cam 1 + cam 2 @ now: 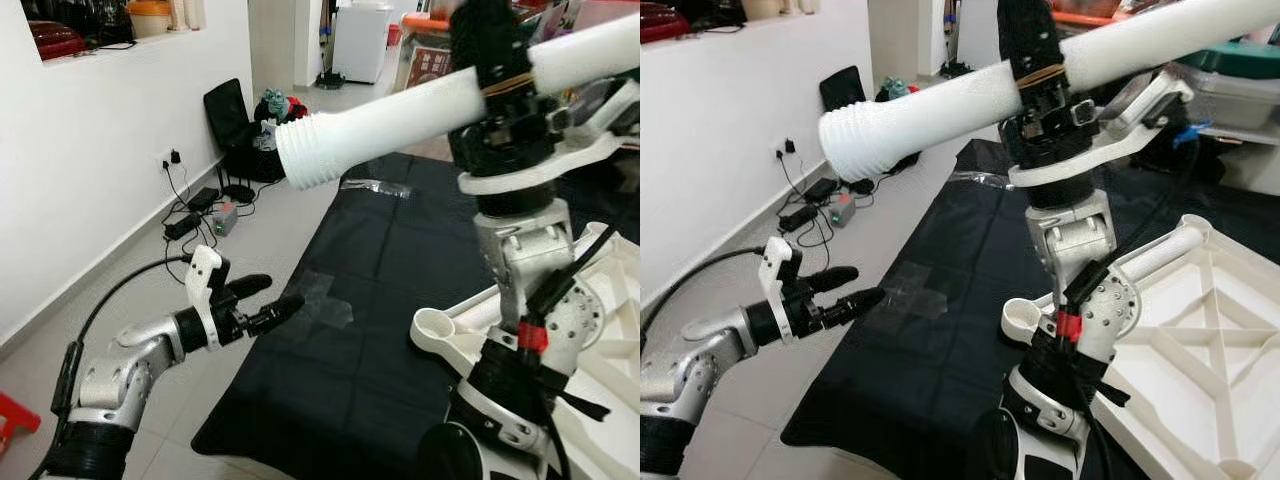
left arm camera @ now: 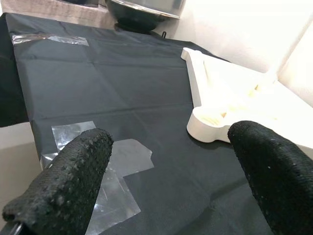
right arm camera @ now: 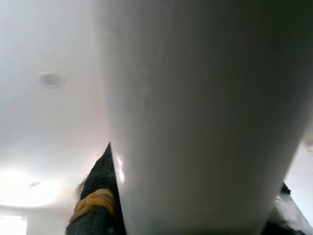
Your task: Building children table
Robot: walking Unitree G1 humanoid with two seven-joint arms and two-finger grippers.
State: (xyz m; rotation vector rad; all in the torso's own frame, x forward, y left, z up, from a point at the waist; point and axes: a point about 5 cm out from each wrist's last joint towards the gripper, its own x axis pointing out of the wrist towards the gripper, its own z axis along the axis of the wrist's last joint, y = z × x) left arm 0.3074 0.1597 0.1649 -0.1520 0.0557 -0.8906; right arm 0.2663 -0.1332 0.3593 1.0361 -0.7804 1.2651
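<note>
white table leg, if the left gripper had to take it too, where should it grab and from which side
Probably the smooth shaft just behind the threaded end of the white table leg, coming up from below on the robot's left. The right gripper already clamps the middle and the leg lies near level, so that stretch is free. The ridged threads are best left bare. The left gripper hangs open below it.

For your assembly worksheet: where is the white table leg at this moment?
The white table leg is held aloft in the right gripper, lying roughly level above the black cloth, its threaded end pointing toward the robot's left, with the upturned white tabletop below.
</note>
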